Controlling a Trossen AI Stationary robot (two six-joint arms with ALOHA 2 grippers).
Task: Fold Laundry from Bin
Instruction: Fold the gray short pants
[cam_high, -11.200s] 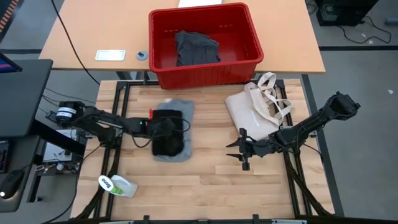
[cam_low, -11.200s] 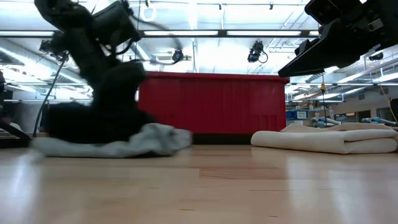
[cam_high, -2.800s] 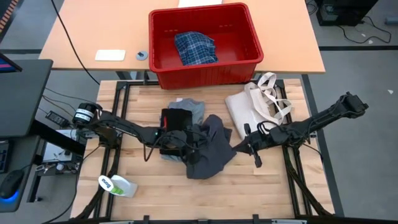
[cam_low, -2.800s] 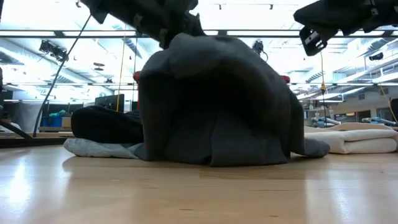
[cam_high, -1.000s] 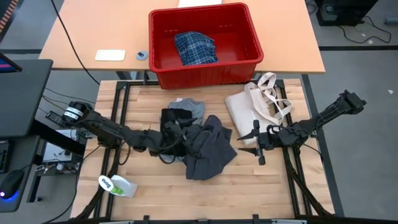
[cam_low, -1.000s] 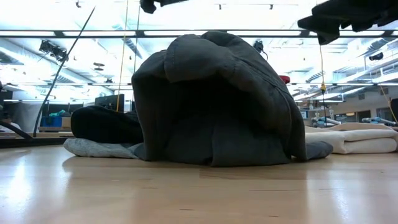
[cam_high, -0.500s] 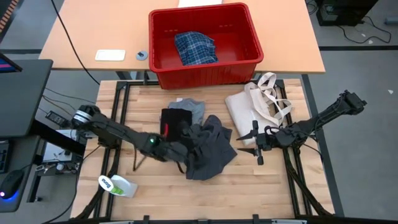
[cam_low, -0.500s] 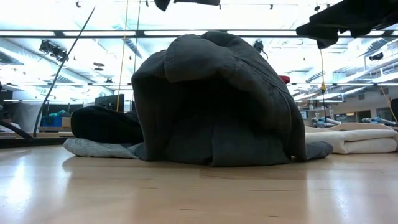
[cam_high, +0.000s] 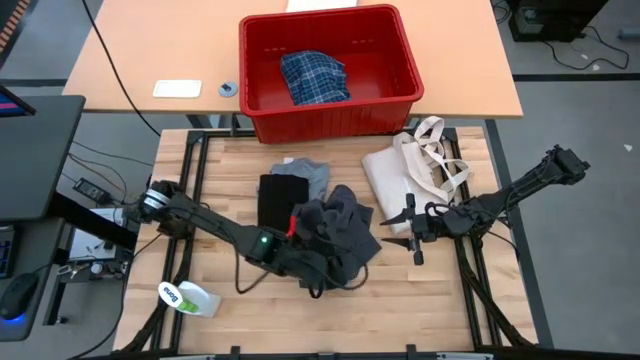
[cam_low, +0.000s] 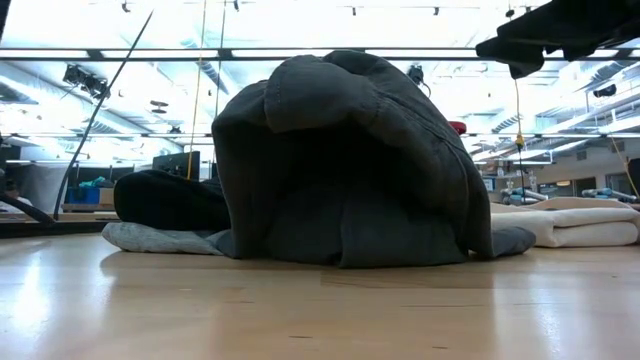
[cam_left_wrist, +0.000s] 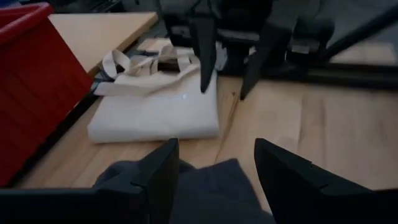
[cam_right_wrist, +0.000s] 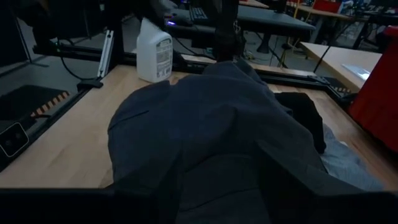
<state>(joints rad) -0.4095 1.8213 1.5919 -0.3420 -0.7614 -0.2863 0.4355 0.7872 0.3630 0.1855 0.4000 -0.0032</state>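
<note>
Wood table (cam_high: 200, 330): dark grey garment (cam_high: 335, 240) heaped mid-table, plaid shirt (cam_high: 314, 76) in red bin (cam_high: 405, 60). L gripper (cam_high: 318, 268) over heap's near edge, fingers apart, empty. R gripper (cam_high: 405, 228) beside tote bag (cam_high: 400, 175), fingers apart, empty.

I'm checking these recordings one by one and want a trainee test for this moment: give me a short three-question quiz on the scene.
1. True or false: the blue plaid shirt lies in the red bin.
2. What sits between the two grippers on the table? A) dark grey garment B) spray bottle C) cream tote bag
3. Fill in: the left gripper is ____ above the garment's near edge.

Key: 1 true. 2 A; the crumpled heap lies between the left gripper and the right gripper. 3 open, holding nothing.
</note>
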